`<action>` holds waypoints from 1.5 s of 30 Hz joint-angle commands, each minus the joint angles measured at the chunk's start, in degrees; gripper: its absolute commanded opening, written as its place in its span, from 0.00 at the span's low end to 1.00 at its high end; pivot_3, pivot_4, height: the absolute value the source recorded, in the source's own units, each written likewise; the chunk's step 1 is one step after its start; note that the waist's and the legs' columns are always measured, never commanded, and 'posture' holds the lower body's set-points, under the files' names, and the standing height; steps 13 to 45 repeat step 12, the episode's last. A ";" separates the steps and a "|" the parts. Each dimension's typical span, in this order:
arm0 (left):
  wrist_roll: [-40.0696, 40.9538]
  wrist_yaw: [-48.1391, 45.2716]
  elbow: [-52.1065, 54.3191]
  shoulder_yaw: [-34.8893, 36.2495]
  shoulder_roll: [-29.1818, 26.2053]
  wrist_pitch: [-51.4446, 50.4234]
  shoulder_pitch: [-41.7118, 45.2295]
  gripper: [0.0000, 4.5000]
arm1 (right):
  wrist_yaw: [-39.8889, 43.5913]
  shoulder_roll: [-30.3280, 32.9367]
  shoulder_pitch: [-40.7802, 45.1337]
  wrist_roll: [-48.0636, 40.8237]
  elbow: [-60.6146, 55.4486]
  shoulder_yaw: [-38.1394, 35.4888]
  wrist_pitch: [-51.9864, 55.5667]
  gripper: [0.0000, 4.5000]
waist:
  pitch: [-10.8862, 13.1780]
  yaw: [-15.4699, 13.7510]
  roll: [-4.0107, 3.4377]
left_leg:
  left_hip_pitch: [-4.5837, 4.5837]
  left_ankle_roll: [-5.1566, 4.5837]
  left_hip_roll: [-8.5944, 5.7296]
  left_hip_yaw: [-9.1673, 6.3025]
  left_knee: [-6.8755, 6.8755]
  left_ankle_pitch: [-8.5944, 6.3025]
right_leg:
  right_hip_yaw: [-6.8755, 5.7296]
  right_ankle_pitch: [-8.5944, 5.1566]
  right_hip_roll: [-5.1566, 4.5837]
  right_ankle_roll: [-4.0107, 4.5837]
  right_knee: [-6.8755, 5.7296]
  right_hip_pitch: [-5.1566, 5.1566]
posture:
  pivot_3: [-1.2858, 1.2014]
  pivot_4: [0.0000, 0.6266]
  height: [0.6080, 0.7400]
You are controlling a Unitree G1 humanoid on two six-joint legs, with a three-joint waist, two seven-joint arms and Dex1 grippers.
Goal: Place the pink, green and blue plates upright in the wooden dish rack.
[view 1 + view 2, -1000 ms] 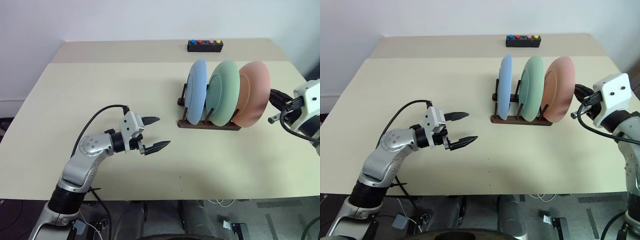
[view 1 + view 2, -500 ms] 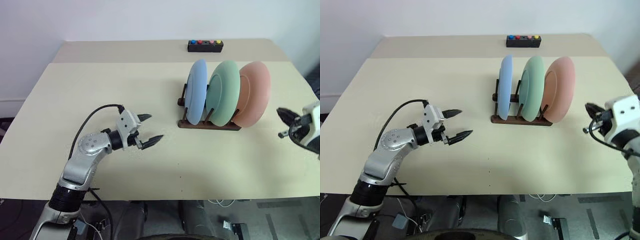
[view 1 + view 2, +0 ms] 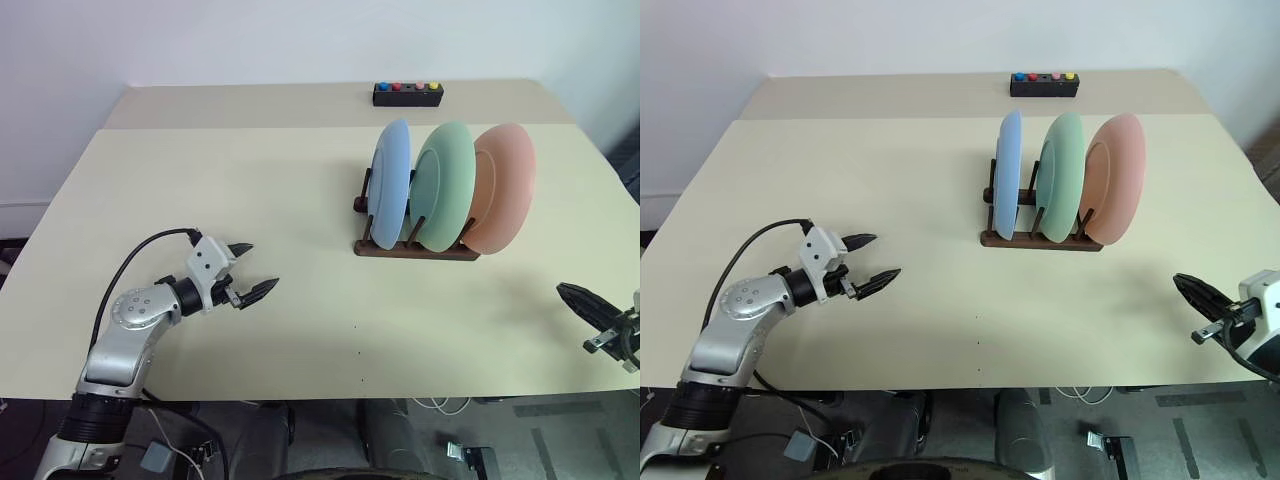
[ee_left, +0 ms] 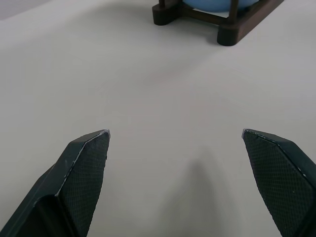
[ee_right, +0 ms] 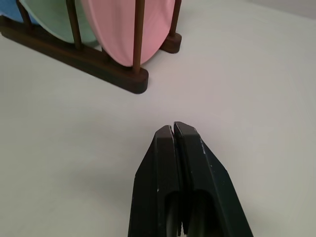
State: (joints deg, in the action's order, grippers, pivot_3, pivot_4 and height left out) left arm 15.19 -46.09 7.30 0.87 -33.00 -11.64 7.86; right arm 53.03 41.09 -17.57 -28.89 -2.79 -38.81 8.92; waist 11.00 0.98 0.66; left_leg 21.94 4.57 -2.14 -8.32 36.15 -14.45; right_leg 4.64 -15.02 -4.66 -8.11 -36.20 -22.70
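Observation:
The blue plate, green plate and pink plate stand upright side by side in the wooden dish rack, right of the table's middle. My left gripper hovers open and empty over the near left of the table, well left of the rack. In the left wrist view the rack's end lies far ahead of the spread fingers. My right gripper is shut on nothing at the near right edge. It points toward the pink plate and stands clear of it.
A small black box with coloured buttons sits at the back, on a second tabletop behind the beige table. The table's front edge runs some way in front of both grippers, nearer the camera. A black cable loops over my left wrist.
My right gripper has drawn back from the pink plate and sunk to the near right edge. My left gripper has moved left and nearer the front edge, still open. The plates have not moved.

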 commanded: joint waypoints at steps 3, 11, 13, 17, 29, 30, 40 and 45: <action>-0.15 0.78 -0.16 1.71 -0.18 2.11 -0.85 0.98 | 0.37 -0.15 1.03 -1.47 0.35 -1.09 -1.27 0.00 | -0.01 -0.03 -0.01 | -0.03 0.00 0.00 0.00 -0.01 0.00 | 0.00 0.01 0.00 -0.01 0.00 0.02 | 0.52 0.24 1.00; -0.11 1.84 -0.08 1.02 0.83 2.12 -0.76 0.98 | 0.54 0.39 2.68 -1.90 2.01 -1.10 -1.65 0.00 | -0.01 -0.06 -0.01 | -0.10 0.00 0.00 0.00 -0.01 0.00 | 0.00 0.01 -0.01 -0.02 0.00 0.09 | 0.52 0.24 1.00; -0.26 1.93 -0.05 0.82 0.99 2.18 -0.85 0.98 | 0.52 0.30 2.68 -1.78 1.95 -0.99 -1.70 0.00 | -0.01 -0.06 -0.01 | -0.11 0.00 0.00 0.00 -0.01 0.00 | 0.00 0.01 -0.01 -0.02 0.00 0.09 | 0.52 0.24 1.00; -0.26 1.93 -0.05 0.82 0.99 2.18 -0.85 0.98 | 0.52 0.30 2.68 -1.78 1.95 -0.99 -1.70 0.00 | -0.01 -0.06 -0.01 | -0.11 0.00 0.00 0.00 -0.01 0.00 | 0.00 0.01 -0.01 -0.02 0.00 0.09 | 0.52 0.24 1.00; -0.26 1.93 -0.05 0.82 0.99 2.18 -0.85 0.98 | 0.52 0.30 2.68 -1.78 1.95 -0.99 -1.70 0.00 | -0.01 -0.06 -0.01 | -0.11 0.00 0.00 0.00 -0.01 0.00 | 0.00 0.01 -0.01 -0.02 0.00 0.09 | 0.52 0.24 1.00; -0.26 1.93 -0.05 0.82 0.99 2.18 -0.85 0.98 | 0.52 0.30 2.68 -1.78 1.95 -0.99 -1.70 0.00 | -0.01 -0.06 -0.01 | -0.11 0.00 0.00 0.00 -0.01 0.00 | 0.00 0.01 -0.01 -0.02 0.00 0.09 | 0.52 0.24 1.00; -0.26 1.93 -0.05 0.82 0.99 2.18 -0.85 0.98 | 0.52 0.30 2.68 -1.78 1.95 -0.99 -1.70 0.00 | -0.01 -0.06 -0.01 | -0.11 0.00 0.00 0.00 -0.01 0.00 | 0.00 0.01 -0.01 -0.02 0.00 0.09 | 0.52 0.24 1.00; -0.26 1.93 -0.05 0.82 0.99 2.18 -0.85 0.98 | 0.52 0.30 2.68 -1.78 1.95 -0.99 -1.70 0.00 | -0.01 -0.06 -0.01 | -0.11 0.00 0.00 0.00 -0.01 0.00 | 0.00 0.01 -0.01 -0.02 0.00 0.09 | 0.52 0.24 1.00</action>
